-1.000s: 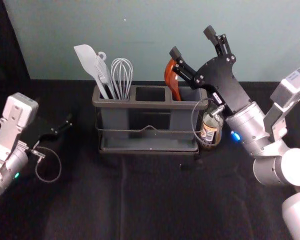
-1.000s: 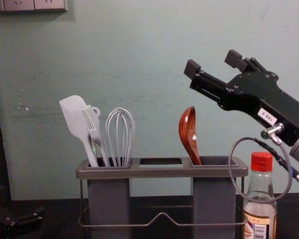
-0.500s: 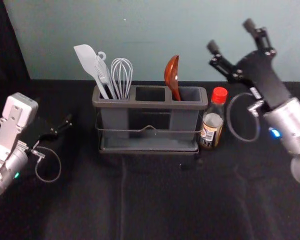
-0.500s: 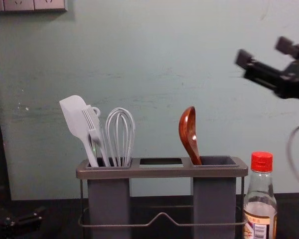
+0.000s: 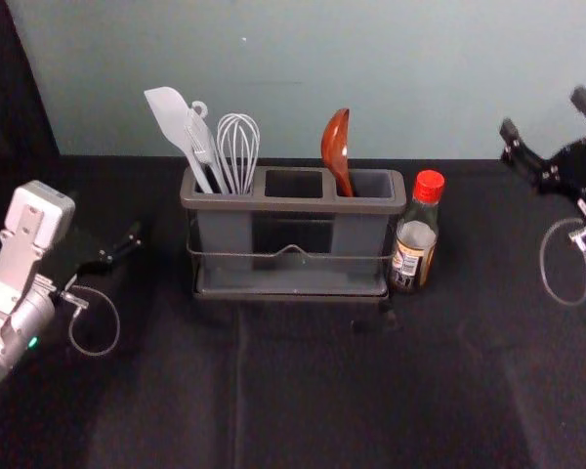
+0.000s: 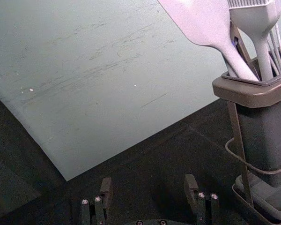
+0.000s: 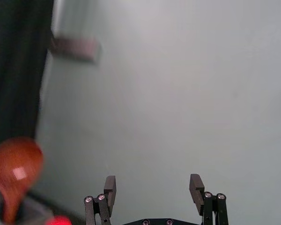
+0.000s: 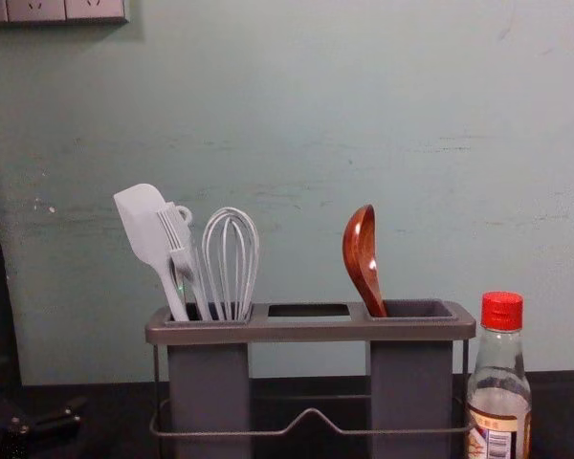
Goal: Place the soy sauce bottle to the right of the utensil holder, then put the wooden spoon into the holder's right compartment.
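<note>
My right gripper [image 5: 545, 112] is open and empty at the far right, high and well away from the bottle; its spread fingers also show in the right wrist view [image 7: 153, 185]. The wooden spoon [image 5: 335, 142] stands bowl-up in the right compartment of the grey utensil holder [image 5: 293, 204], leaning left in the chest view [image 8: 361, 258]. Upright beside the holder's right end is the soy sauce bottle [image 5: 413, 244] with its red cap. My left gripper [image 5: 125, 250] is parked left of the holder; the left wrist view shows it open and empty [image 6: 149, 186].
A white spatula [image 5: 173, 117], a brush and a whisk [image 5: 238, 147] stand in the holder's left compartment. The wall [image 8: 316, 115] rises behind, with a socket panel [image 8: 67, 10] at its upper left. Dark cloth [image 5: 273, 391] covers the table.
My right gripper has swung away to the right, from above the spoon and bottle to the far right edge, staying open. Spoon, bottle and left arm have not moved.
</note>
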